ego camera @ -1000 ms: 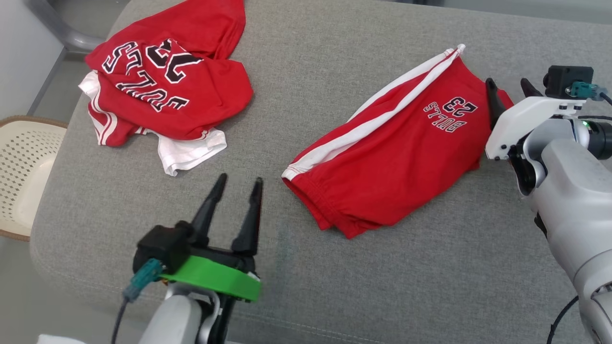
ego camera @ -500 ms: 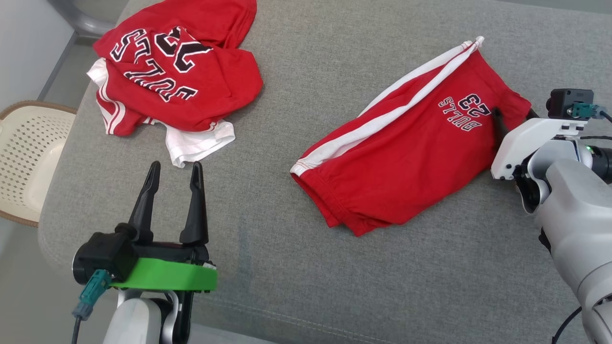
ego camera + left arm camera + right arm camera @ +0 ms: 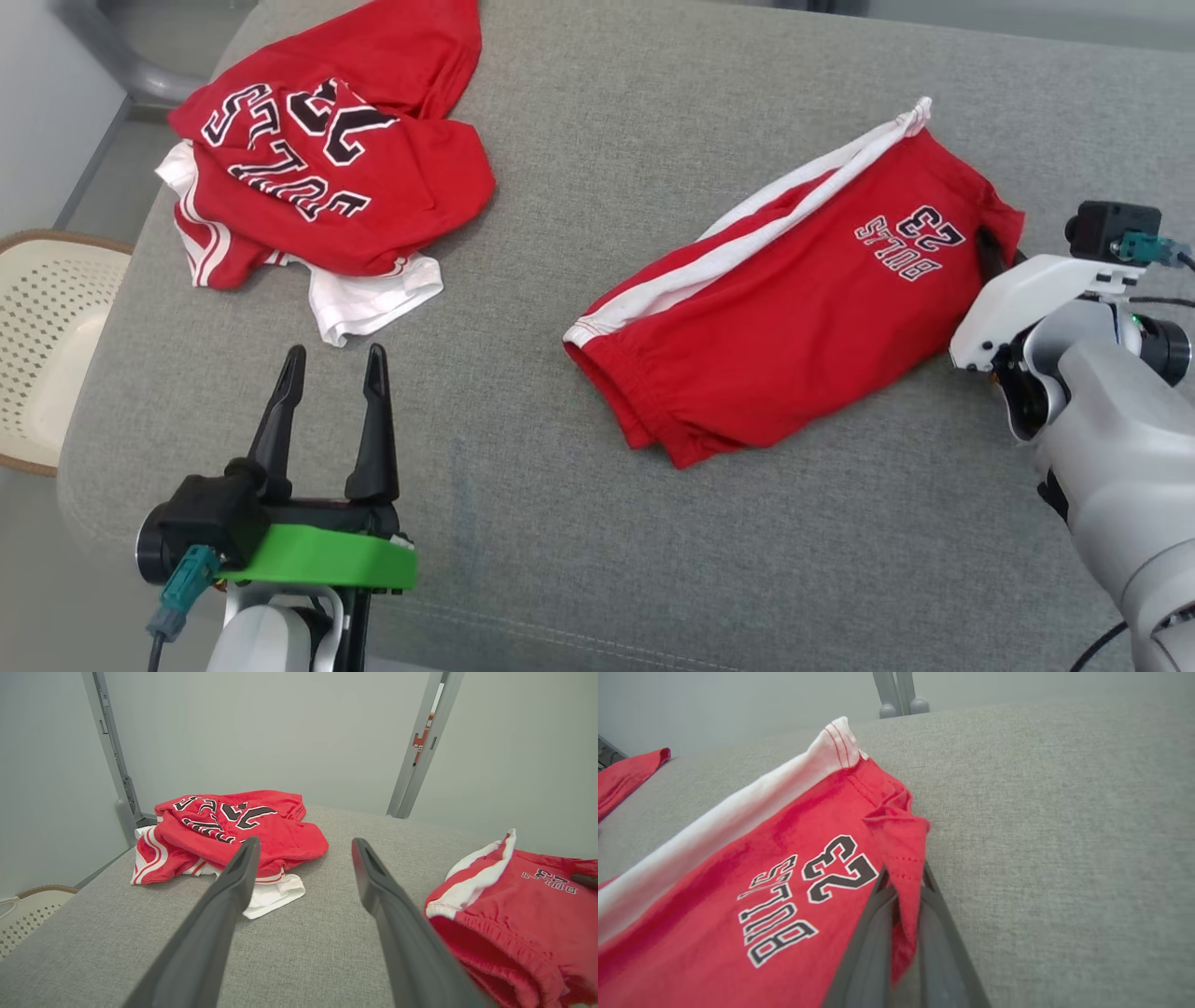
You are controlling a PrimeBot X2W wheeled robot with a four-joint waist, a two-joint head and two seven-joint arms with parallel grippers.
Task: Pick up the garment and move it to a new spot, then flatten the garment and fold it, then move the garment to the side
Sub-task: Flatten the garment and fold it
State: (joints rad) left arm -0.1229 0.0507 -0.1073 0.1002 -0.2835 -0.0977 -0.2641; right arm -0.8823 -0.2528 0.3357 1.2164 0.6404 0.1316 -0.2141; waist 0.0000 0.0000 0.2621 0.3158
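**Right fingers clamped on the shorts' hem**

The red cotton shorts with a white side stripe and black "BULLS 23" print point(image 3: 784, 327) lie folded on the right half of the grey fabric-covered surface point(image 3: 597, 541), waistband toward me, stripe running up and away. My right gripper point(image 3: 903, 882) sits at their far right corner. Its two dark fingers are pressed together with a raised fold of red hem pinched between them. A second ago those fingers stood apart at that same edge, and now they have closed on the cloth and the corner is puckered up.

My left gripper point(image 3: 336, 355) hovers over bare grey fabric at the lower left, fingers spread and touching nothing, as before.

I count two garments. The other is a crumpled red jersey with white trim and large black lettering point(image 3: 327, 177), well apart at the far left. There is one container, a cream perforated plastic basket with a brown rim point(image 3: 47, 345), beside the surface's left edge. It is partly cut off, so I cannot tell what it holds.
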